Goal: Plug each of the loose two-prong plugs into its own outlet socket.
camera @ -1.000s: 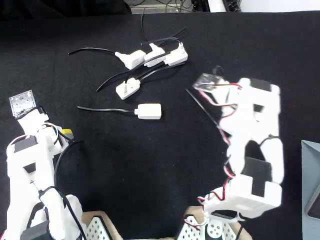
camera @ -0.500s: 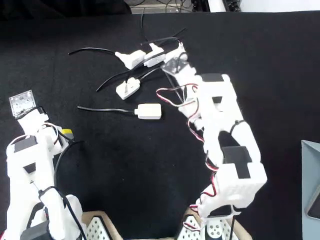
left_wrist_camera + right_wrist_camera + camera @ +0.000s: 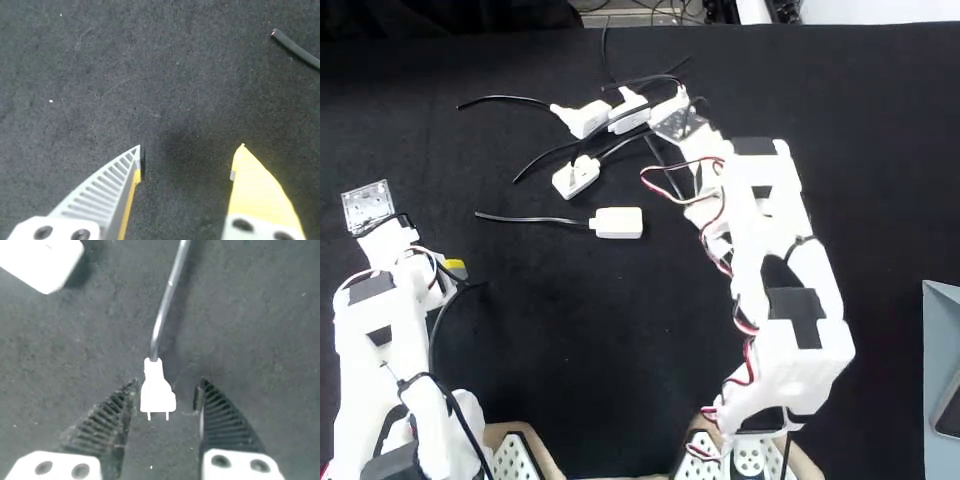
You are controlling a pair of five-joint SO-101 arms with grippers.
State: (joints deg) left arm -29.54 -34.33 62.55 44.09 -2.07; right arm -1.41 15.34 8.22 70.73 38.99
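The right claw (image 3: 167,382) is straddling a loose white plug (image 3: 158,396), spread apart, gripping nothing yet. The left claw (image 3: 190,147) is hanging apart over the bench (image 3: 100,60); plugging is seemingly just starting.

The bench (image 3: 570,330) is plain matt black, and on it a white two-prong plug (image 3: 157,392) trails a black cord (image 3: 167,295), with a white socket block (image 3: 617,222) lying nearby. The left hand (image 3: 190,147) has one pale grey finger (image 3: 107,190), ribbed and edged in yellow, and one plain yellow finger (image 3: 255,190); the right hand (image 3: 168,381) has black ribbed fingers (image 3: 220,425) on white bases. The left arm (image 3: 380,330) and right arm (image 3: 820,360) are white with black patches, the right one strung with red, white and black wires (image 3: 720,250).
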